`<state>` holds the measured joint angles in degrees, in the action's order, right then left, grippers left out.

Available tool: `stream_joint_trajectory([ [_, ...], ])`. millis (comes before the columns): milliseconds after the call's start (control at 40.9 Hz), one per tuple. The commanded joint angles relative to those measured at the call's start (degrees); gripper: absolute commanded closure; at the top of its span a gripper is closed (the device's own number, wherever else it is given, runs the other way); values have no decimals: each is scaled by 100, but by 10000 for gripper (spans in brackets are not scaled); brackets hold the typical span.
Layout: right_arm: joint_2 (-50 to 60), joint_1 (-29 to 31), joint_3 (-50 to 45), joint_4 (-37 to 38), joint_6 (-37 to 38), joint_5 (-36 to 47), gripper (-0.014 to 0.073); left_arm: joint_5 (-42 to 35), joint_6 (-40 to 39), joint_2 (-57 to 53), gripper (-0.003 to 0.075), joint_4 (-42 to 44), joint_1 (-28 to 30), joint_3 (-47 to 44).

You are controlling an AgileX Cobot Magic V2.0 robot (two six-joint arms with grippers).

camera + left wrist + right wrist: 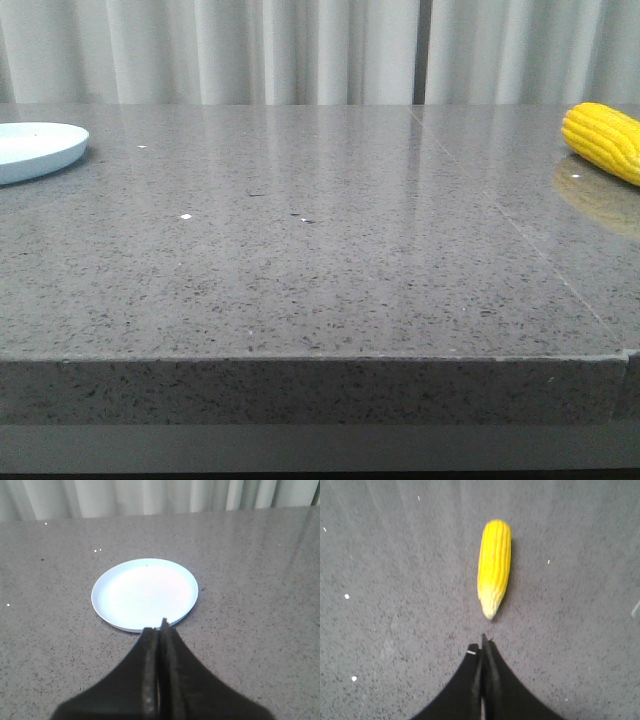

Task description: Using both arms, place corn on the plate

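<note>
Front view: the corn (606, 141) is seen lying at the table's (300, 260) far right edge, well apart from the plate (35, 148) at far left. Both claws are clenched and hold nothing, the right gripper (483, 645) high above the table, well away from the cob, the left gripper (161, 630) also high up, well away from the plate.

Front view's edges cut off the plate (35, 148) and corn (605, 140)
</note>
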<state>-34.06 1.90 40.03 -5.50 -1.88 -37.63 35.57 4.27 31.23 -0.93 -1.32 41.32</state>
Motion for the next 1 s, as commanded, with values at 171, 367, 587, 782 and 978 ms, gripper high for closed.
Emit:
stream_joint_trajectory([
  [171,-525,23,130,15,-18,303,596,-316,1,362,698,-53,-40,118],
  [367,-608,23,130,21,-79,278,109,-277,1,506,241,-53,-40,118],
  [587,-608,23,130,21,-79,279,-55,227,1,946,96,131,-40,372],
  [782,-608,23,130,15,-79,311,-55,835,1,1726,100,283,-40,1000],
  [978,-608,23,130,15,-79,307,-55,1280,-131,2792,100,610,394,1738],
])
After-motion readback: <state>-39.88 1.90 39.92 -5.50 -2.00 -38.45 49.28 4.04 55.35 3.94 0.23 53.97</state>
